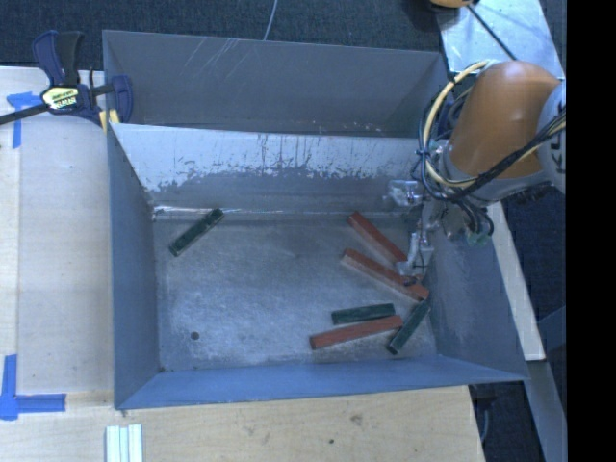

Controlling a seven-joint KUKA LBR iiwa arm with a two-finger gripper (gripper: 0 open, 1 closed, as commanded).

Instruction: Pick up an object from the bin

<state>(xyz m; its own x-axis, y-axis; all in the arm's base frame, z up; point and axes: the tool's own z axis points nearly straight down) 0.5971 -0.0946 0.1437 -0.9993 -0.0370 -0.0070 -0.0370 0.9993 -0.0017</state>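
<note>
- The bin (pixel 289 85) is grey metal with a dull, matt finish. Its back wall is scratched and scuffed, with pale worn streaks running down, and its floor looks speckled and rubbed rather than polished.
- The reddish-brown bars (pixel 354 334) look smooth and matt; whether wood or plastic cannot be told.
- The dark green bars (pixel 363 313) have the same dull, even finish.
- The orange cover (pixel 500 114) on the wrist is smooth and glossy, like hard plastic.
- The cables (pixel 438 104) have smooth sheaths.
- The tool (pixel 416 269) looks like pale bare metal with a slight shine.
</note>
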